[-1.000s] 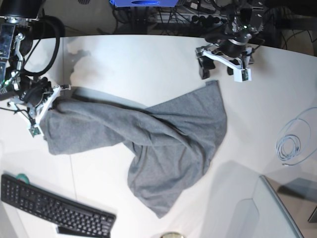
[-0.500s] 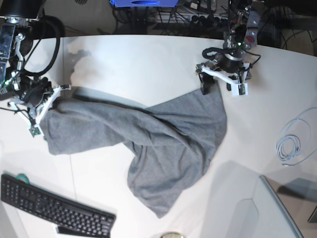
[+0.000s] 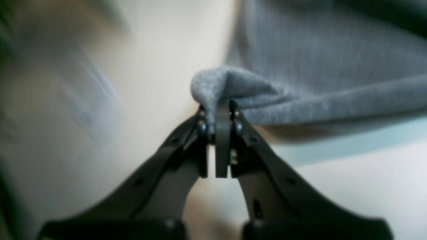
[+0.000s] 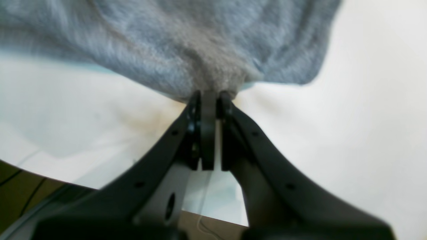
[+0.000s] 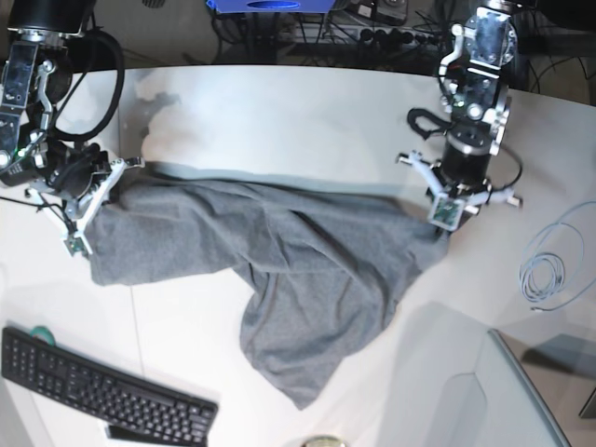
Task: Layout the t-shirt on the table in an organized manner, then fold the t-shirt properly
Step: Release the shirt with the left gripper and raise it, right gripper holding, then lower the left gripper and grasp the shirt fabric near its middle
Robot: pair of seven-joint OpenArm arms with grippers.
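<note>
Left end effector (image 3: 218,115) pinches a corner of the t-shirt (image 5: 279,270); right end effector (image 4: 208,98) grips its opposite edge. Soft, limp knit sags over the tabletop (image 5: 279,121); corners suit holding best.

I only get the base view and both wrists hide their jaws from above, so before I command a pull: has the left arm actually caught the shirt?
Observer: Yes. In the left wrist view the left gripper is shut on a bunched corner of the t-shirt.
Operator: And the right one?
Observer: The right gripper is shut too, pinching a gathered edge of the cloth; the jaws meet with fabric puckering above them.
Operator: Is the cloth at the right arm lifted?
Observer: The right wrist view shows it hanging above the table, with a shadow under the edge.
Operator: Same on the left?
Observer: There too, the hem runs away from the jaws with shadow beneath it, so it looks raised off the tabletop.
</note>
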